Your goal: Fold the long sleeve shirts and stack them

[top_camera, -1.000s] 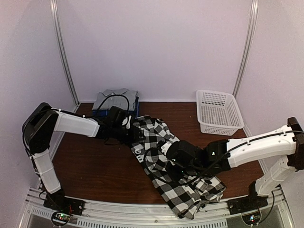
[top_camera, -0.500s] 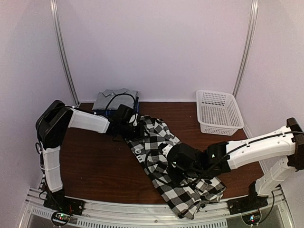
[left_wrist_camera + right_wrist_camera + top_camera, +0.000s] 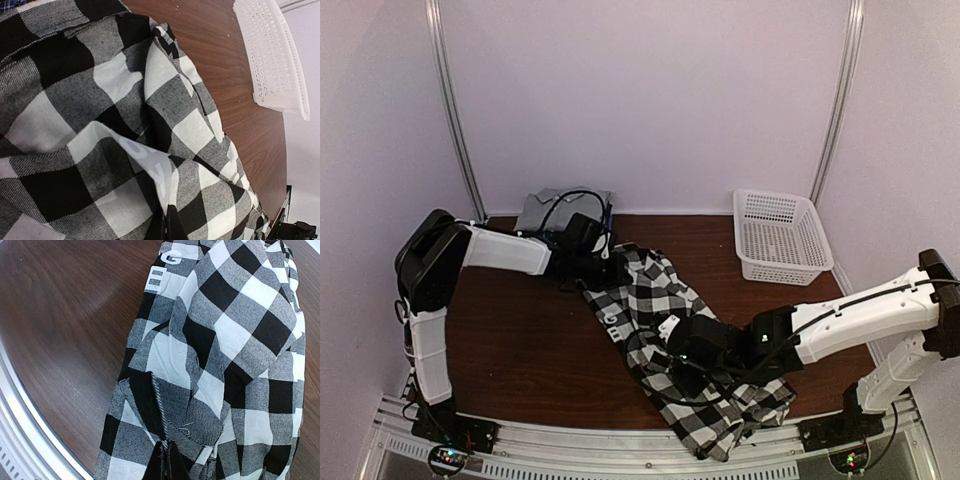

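While checked shirt [image 3: 642,296] lies crumpled, left claw [image 3: 165,226] pinches it; right claw [image 3: 168,461] likewise.

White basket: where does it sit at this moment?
In the top view the white basket stands at the far right corner of the table, apart from the black-and-white check shirt lying to its left.

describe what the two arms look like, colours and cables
The left arm and right arm match: smooth white link shells, bulky black joints and black wrist ends. Thin black wiring runs outside both, with one black cable looping above the left wrist. Both are mounted on a silver rail.
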